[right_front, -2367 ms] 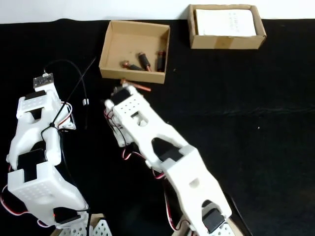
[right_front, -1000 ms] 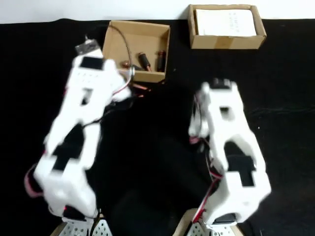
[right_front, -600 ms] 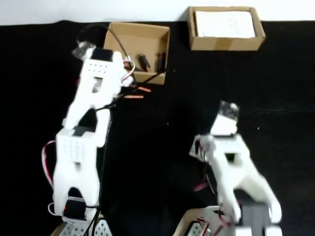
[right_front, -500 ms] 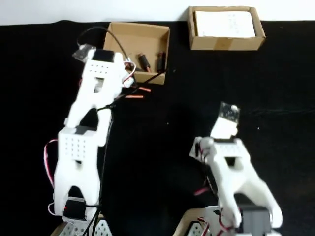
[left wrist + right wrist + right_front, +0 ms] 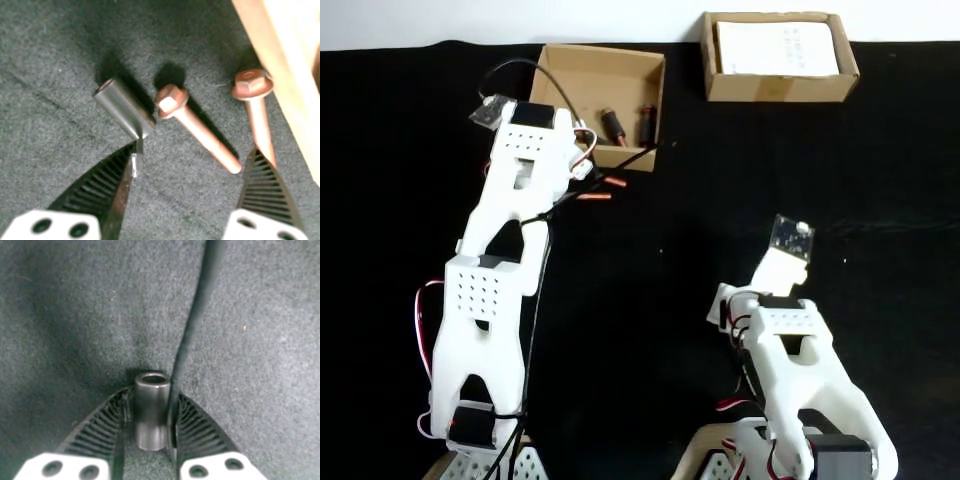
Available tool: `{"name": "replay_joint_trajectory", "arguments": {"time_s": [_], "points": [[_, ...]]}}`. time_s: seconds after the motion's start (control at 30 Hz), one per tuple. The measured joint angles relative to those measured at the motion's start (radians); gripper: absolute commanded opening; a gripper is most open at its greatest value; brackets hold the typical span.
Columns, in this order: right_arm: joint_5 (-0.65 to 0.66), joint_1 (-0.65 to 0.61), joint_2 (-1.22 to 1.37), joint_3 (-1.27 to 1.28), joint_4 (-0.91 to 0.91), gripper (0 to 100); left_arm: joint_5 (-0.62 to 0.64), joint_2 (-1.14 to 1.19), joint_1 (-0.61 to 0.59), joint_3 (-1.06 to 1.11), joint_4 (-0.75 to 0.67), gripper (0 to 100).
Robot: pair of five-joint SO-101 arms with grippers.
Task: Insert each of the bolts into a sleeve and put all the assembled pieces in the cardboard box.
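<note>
Two copper bolts lie on the black cloth just in front of the cardboard box. In the left wrist view the bolts and a dark sleeve lie side by side. My left gripper hangs open over them, its fingertips at the sleeve's near end and over the outer bolt. My right gripper is shut on a second dark sleeve, held upright over the cloth. The right arm sits folded at the lower right.
Several assembled pieces lie inside the cardboard box, whose wall stands close beside the outer bolt. A second box with white paper stands at the back right. A black cable runs past the held sleeve.
The right arm has drawn back from the box to the lower right. The left arm has swung out from its folded pose to the bolts by the box.
</note>
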Motion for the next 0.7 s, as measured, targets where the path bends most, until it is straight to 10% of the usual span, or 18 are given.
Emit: {"name": "replay_joint_trajectory", "arguments": {"time_s": [0.7], "points": [[0.0,0.0,0.0,0.0,0.0,0.6,0.092,0.135,-0.012,-0.031,-0.163,25]]}}
